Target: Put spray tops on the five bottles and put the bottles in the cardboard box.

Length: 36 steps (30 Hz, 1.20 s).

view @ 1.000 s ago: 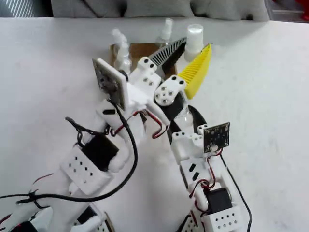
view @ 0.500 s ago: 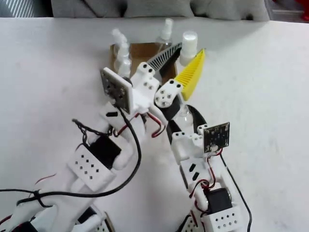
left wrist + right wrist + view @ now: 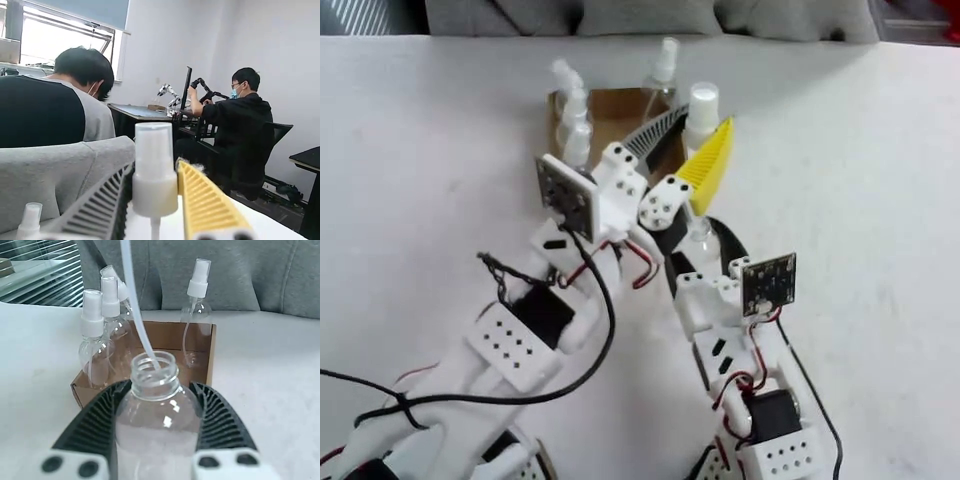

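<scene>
Presently my left hand point(image 3: 155, 172) pinches the spray top point(image 3: 152, 145) by its collar, its bendy tube point(image 3: 137, 315) in the bottle point(image 3: 156, 435), judged light and slick, which my right hand point(image 3: 160, 390) clamps below the neck near the cardboard box point(image 3: 205, 347).

My left gripper point(image 3: 155, 167) has one yellow ribbed finger point(image 3: 205, 200) and one black ribbed finger point(image 3: 97, 205), and its spray top point(image 3: 153, 145) is white. My right gripper point(image 3: 159, 387) has black ribbed fingers point(image 3: 95, 425), and its bottle point(image 3: 155, 440) is clear. The cardboard box point(image 3: 170, 335) is brown. The capped bottles point(image 3: 95, 345) inside it are clear with white tops, and the table point(image 3: 260, 365) under it is white.
</scene>
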Each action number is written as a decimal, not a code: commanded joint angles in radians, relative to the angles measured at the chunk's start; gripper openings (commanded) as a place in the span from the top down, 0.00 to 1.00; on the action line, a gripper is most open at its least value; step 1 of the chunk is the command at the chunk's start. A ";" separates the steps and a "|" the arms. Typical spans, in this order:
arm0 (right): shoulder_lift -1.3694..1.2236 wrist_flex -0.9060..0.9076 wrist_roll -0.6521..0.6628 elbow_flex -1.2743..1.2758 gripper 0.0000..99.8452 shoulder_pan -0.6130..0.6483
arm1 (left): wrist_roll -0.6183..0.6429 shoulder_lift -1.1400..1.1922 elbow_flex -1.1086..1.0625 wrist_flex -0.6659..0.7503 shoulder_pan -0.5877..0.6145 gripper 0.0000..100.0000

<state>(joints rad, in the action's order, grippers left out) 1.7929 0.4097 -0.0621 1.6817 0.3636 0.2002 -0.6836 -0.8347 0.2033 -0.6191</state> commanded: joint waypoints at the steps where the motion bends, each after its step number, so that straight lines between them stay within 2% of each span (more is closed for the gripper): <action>1: 0.007 0.004 0.012 0.009 0.98 0.002 | -0.003 -0.004 0.012 0.028 0.005 0.98; 7: 0.007 0.004 0.012 0.009 0.98 -0.001 | -0.003 -0.004 0.008 0.026 0.001 0.98; 20: 0.007 0.004 0.012 0.009 0.98 -0.001 | -0.002 -0.101 0.006 -0.195 -0.105 0.98; 36: 0.008 0.018 0.012 0.009 0.98 0.004 | -0.002 -0.137 0.173 -0.193 -0.028 0.98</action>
<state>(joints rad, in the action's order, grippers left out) 1.7929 0.4250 -0.0621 1.6817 0.3636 0.1956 -0.7879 -0.7365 0.0069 -0.6590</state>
